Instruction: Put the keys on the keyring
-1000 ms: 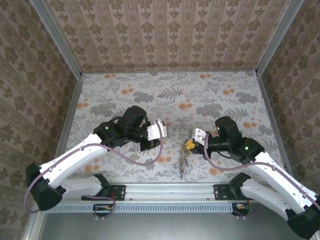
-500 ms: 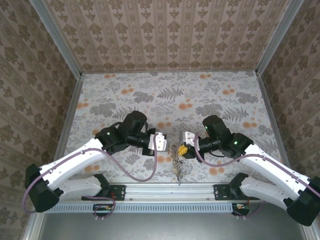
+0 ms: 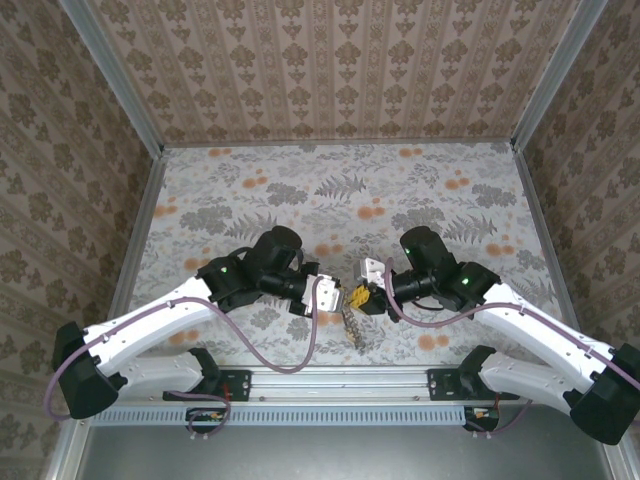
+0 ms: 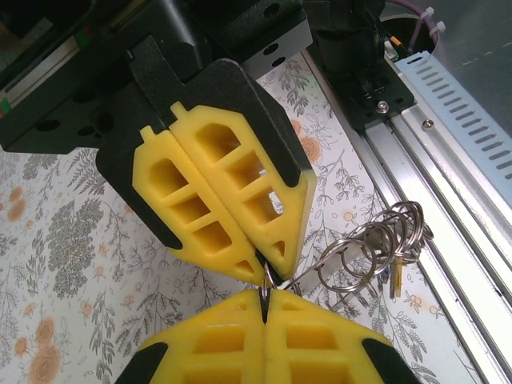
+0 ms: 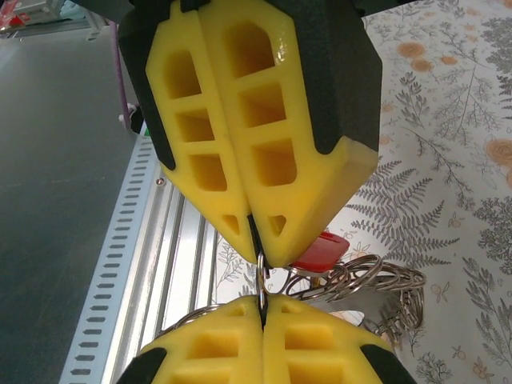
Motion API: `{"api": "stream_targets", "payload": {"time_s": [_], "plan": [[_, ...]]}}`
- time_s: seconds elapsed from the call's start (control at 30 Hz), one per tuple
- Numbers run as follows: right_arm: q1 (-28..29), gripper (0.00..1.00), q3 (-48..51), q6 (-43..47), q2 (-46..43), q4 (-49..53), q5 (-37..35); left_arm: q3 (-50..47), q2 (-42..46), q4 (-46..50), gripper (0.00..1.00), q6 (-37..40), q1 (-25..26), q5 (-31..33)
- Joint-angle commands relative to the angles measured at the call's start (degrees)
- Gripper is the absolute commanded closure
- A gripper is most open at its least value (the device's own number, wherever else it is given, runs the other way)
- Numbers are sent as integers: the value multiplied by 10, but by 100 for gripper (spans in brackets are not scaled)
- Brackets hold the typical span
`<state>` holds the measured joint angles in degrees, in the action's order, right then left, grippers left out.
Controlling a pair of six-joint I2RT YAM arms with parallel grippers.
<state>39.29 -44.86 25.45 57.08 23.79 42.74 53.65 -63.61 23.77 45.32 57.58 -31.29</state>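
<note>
yellow-tipped left pincer point(image 4: 264, 308) is clamping tight on a thin wire of the silvery-grey metal keyring point(image 4: 360, 256), whose linked loops are trailing over the floral-patterned worktop point(image 3: 300, 190) near its front edge. the yellow-tipped right pincer point(image 5: 262, 312) is meeting it tip to tip, squeezing together on the same wire. a small red-headed key point(image 5: 320, 250) is sitting among the loops.

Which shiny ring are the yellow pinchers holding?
The ring seen edge-on at the chain's end, pinched between the tips of the left end effector and right end effector. The other rings dangle free beside them.
</note>
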Motion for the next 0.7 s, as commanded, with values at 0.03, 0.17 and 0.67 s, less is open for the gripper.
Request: {"api": "stream_targets", "payload": {"time_s": [0.03,0.17,0.67], "plan": [[2,100,-18,-13,-7,-30,29,-1,-1,1,100,20,8,-1],[-2,100,-16,-20,-12,-32,25,-4,3,1,100,21,9,2],[-31,100,-6,-53,-29,-56,47,-27,22,0,100,35,11,17]]}}
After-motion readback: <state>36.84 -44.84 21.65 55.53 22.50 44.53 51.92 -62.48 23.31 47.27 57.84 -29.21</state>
